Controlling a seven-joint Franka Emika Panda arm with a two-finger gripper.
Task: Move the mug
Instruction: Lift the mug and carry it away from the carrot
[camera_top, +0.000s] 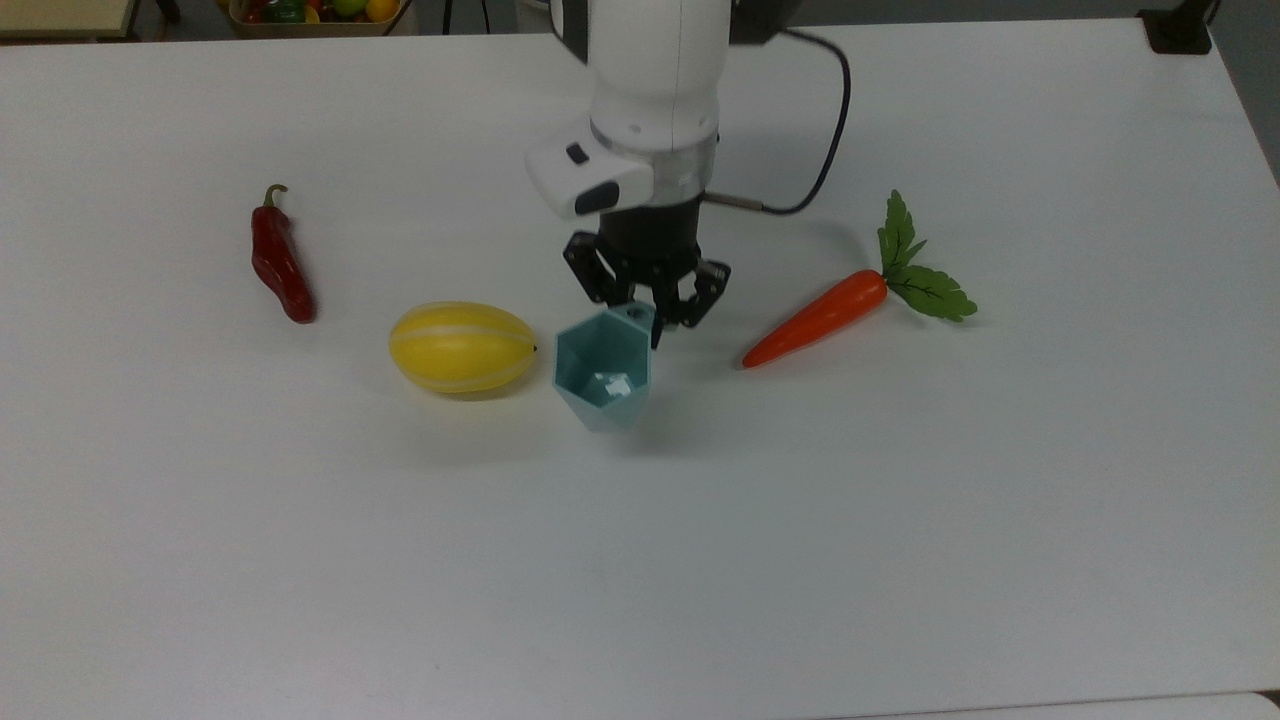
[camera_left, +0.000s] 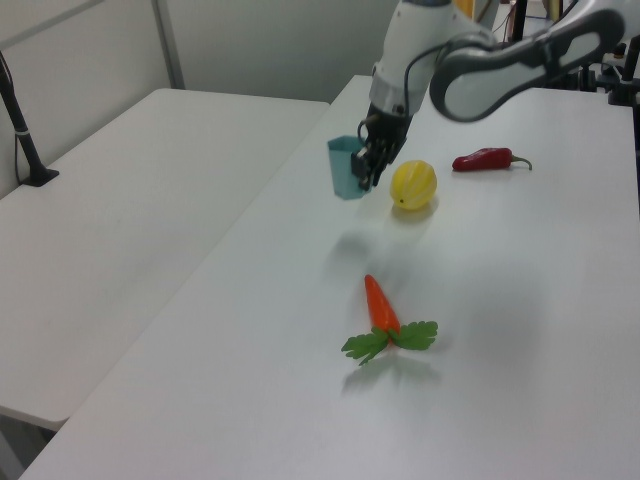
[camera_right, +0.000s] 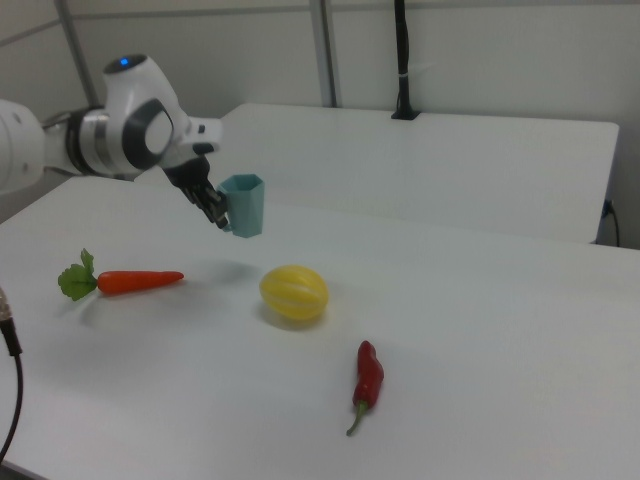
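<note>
Two of my fingers (camera_top: 643, 322) pinch the mug (camera_top: 603, 371) by its handle, holding it upright above the table (camera_top: 900, 520), just beside the melon (camera_top: 461, 347)

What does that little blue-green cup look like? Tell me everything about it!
The mug is small and pale teal, with flat angled sides, a six-sided rim and a body that narrows toward the bottom. It looks like smooth plastic and is empty inside. The gripper is shut on its small looped handle and holds it upright in the air above the white table, with its shadow below. In the top view it hangs between the yellow melon and the carrot, touching neither.
</note>
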